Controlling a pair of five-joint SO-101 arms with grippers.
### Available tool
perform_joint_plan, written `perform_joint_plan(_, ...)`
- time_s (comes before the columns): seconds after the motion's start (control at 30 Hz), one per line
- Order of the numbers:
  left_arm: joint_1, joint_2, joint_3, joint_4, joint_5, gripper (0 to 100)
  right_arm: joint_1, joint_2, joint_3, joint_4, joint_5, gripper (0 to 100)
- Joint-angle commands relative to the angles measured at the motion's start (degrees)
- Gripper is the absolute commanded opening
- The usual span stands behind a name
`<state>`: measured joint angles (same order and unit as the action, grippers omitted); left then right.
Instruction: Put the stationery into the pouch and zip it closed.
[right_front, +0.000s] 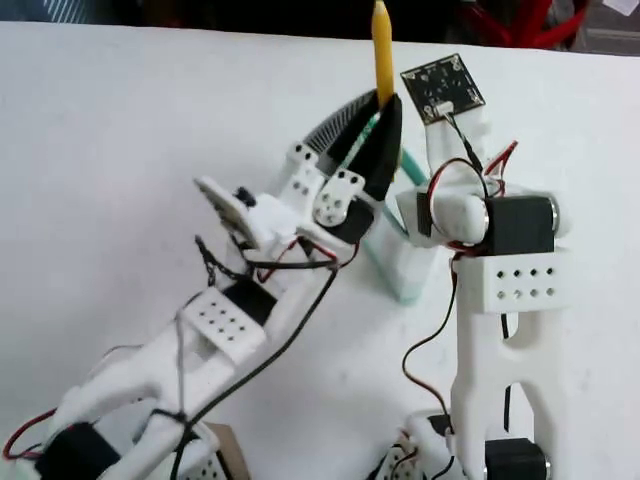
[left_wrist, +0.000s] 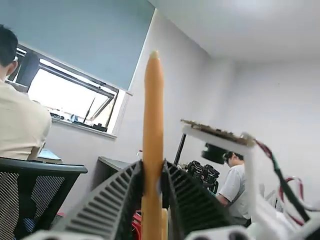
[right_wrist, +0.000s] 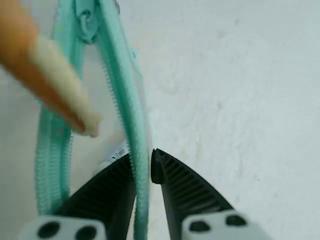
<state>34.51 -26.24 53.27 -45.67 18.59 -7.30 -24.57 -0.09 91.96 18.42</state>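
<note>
Black ribbed jaws of the left gripper (left_wrist: 152, 200) clamp tight on an orange pencil (left_wrist: 152, 115). Its arm is stretched out low, with the wrist tipped upward. Just beside it, the right gripper (right_wrist: 143, 167) points straight down, pinched almost closed on one teal zip edge of the pouch (right_wrist: 127, 100). The pencil's pale lower end shows between the pouch's two zip bands, beyond those fingertips. White table (right_wrist: 240, 75) spreads out on the gripper's other side.
</note>
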Motion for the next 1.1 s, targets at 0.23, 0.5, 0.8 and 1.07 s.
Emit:
perform_joint_plan(0.23,-3.4,15.3,-1.1,-13.7,-1.8,2,0.7,0.0,0.2,-0.5,0.2,1.9)
perform_joint_plan(0.5,2.7,8.6,12.0,-16.5,-11.2,2,0.7,0.2,-0.2,-1.0,-0.1,2.5)
perform_joint_plan(0.8,3.5,-17.5,23.6,4.1,-6.7,2,0.7,0.1,-0.2,-1.2,-0.4,20.6)
perform_joint_plan(1.07,2.3,-48.7,17.1,54.1,1.6,26,0.7,0.0,-0.3,-1.5,0.1,13.3)
